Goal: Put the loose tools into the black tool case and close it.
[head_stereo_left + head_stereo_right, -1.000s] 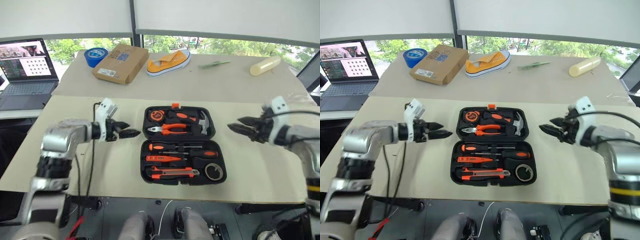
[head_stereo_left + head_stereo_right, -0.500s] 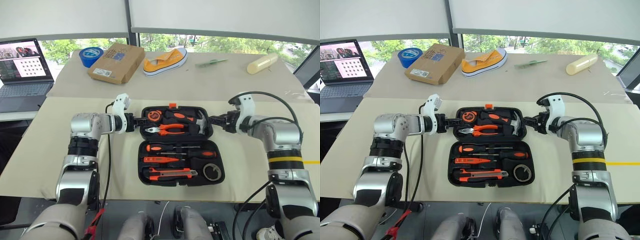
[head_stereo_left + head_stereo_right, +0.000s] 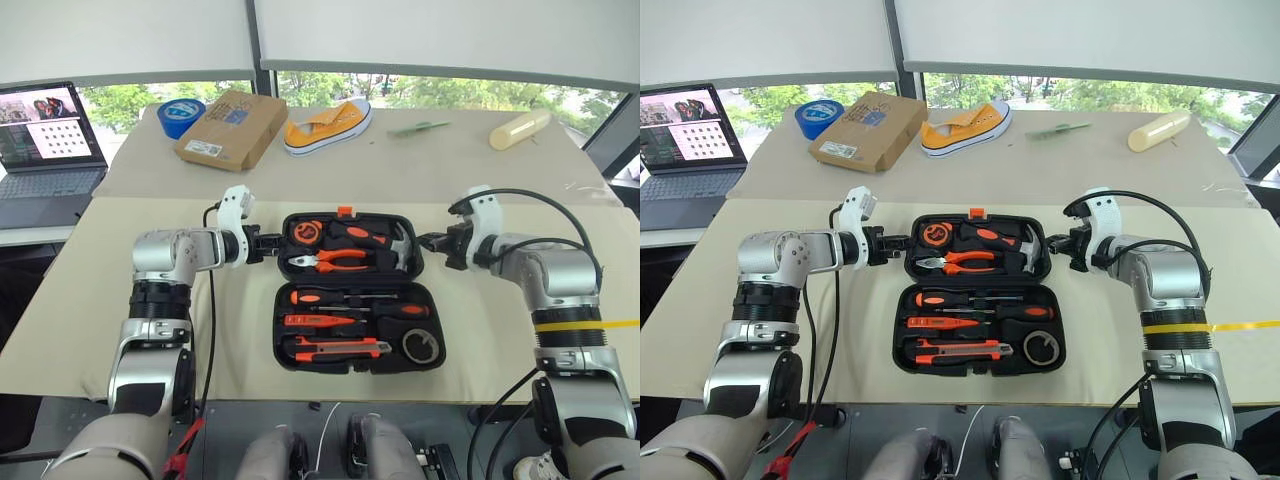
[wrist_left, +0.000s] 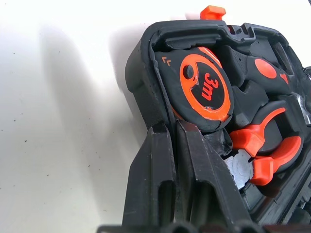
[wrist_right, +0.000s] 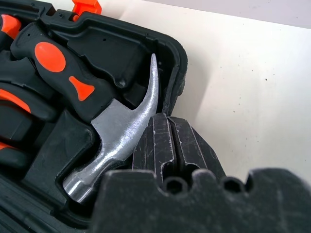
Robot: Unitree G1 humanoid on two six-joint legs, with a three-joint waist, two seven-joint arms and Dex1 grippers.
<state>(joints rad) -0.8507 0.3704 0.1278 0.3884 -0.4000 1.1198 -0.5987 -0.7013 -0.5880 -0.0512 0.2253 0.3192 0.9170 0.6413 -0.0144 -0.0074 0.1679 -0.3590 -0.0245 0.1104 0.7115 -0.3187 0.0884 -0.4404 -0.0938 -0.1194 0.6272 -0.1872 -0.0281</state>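
Tools all in, lid still to fold.

The case (image 3: pixel 355 290) lies open mid-table, knife (image 3: pixel 340 348), screwdrivers (image 3: pixel 350 298) and tape roll (image 3: pixel 421 346) seated; left gripper (image 3: pixel 270 243) and right gripper (image 3: pixel 428 242), both clenched at the rim, flank its far half, which likely needs lifting toward me.

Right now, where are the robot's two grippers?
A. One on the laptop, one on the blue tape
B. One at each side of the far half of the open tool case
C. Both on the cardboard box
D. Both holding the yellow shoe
B: the left gripper and the right gripper sit shut at opposite side edges of the far half of the black tool case, which holds the tape measure and hammer.
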